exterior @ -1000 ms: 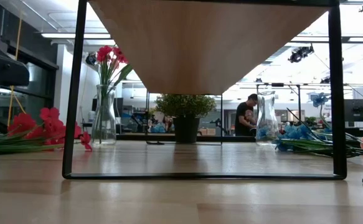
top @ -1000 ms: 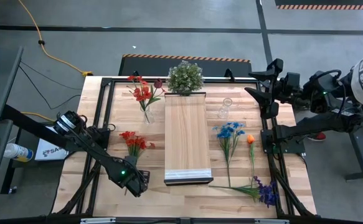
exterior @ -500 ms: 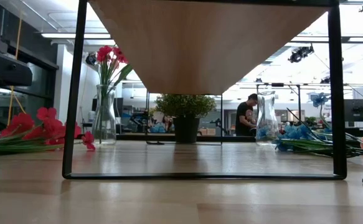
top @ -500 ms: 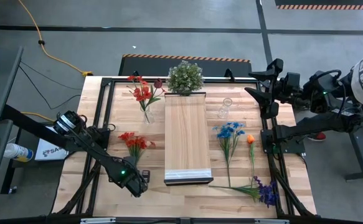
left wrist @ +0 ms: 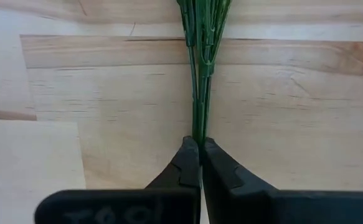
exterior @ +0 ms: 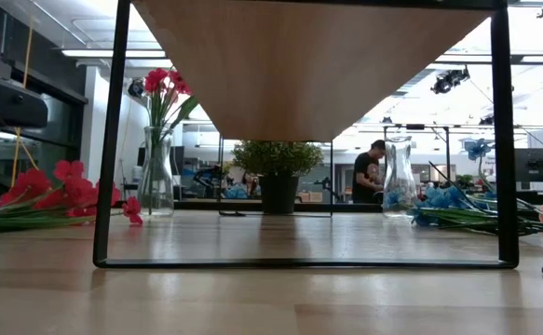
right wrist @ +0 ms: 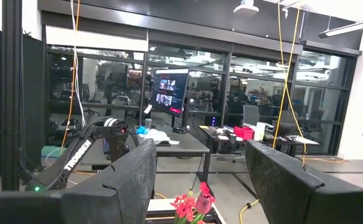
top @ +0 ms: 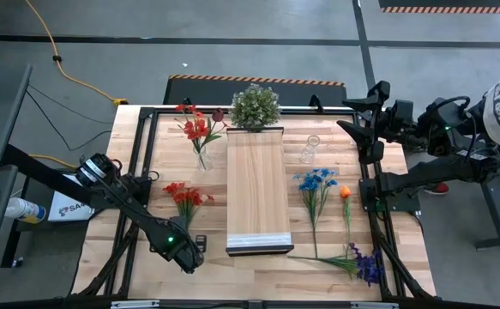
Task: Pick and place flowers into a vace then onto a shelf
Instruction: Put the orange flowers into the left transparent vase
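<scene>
My left gripper (top: 192, 255) is low over the table's (top: 138, 283) near-left part, just beside the shelf's (top: 255, 184) pale end edge; in the wrist view its fingers (left wrist: 187, 163) are pinched together on the green stems (left wrist: 198, 93) of the red bunch (top: 186, 197), whose blooms point toward the far side. In the low view that bunch lies about level at the left, w/ blooms (exterior: 66, 186) just above the wood. Farther back on the left, a glass vase (top: 202, 159) stands upright w/ red flowers (top: 196, 127) already in it. The shelf runs down the middle, near to far, on a black frame (exterior: 108, 149), bare on top. A bushy potted plant (top: 255, 105) sits at its far end. Right of the shelf: an empty clear vase (top: 310, 150) near the far side, then blue flowers (top: 316, 182) and an orange one (top: 345, 192) lying flat, stems toward the near edge, and purple flowers (top: 368, 264) at the near-right corner, stems pointing left. My right gripper (top: 359, 118) is parked off the table's far-right corner, raised, fingers (right wrist: 131, 180) partly open, holding nothing. A person (exterior: 368, 172) stands in the room beyond.
</scene>
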Tool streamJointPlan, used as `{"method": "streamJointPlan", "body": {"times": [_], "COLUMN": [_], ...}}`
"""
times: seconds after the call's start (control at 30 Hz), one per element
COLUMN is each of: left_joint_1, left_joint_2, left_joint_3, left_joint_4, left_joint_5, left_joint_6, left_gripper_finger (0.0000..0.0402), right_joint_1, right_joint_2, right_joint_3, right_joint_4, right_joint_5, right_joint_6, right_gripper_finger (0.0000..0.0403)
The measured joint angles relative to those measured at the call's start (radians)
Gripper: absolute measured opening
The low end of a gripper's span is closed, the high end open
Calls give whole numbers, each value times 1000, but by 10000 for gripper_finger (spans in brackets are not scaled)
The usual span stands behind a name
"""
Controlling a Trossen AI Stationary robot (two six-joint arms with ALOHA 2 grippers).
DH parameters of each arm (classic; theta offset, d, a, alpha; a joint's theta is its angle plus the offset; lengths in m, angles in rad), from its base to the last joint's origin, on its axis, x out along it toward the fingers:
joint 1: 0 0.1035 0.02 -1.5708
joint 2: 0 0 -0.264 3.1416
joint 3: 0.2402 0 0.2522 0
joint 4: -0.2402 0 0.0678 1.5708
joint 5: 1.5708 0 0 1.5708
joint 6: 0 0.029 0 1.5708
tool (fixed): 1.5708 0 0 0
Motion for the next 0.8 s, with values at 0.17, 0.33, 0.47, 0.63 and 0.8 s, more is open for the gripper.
{"method": "streamJointPlan", "body": {"times": [0.17,0.33,0.47,0.63,0.8], "left_joint_1": [0,0,0,0,2], "left_joint_2": [0,-1,-1,-2,-1], "left_joint_3": [9,9,10,13,68], "left_joint_4": [-10,-11,-11,-15,-99], "left_joint_5": [-21,-25,-28,-31,-50], "left_joint_6": [-9,-10,-13,-18,-26], "left_gripper_finger": [32,32,32,32,32], "right_joint_1": [0,0,0,0,0], "right_joint_2": [0,0,0,0,0], "right_joint_3": [0,0,0,0,0], "right_joint_4": [0,0,0,0,0], "right_joint_5": [0,0,0,0,9], "right_joint_6": [0,-2,-3,-7,-8], "right_gripper_finger": [236,236,236,236,236]}}
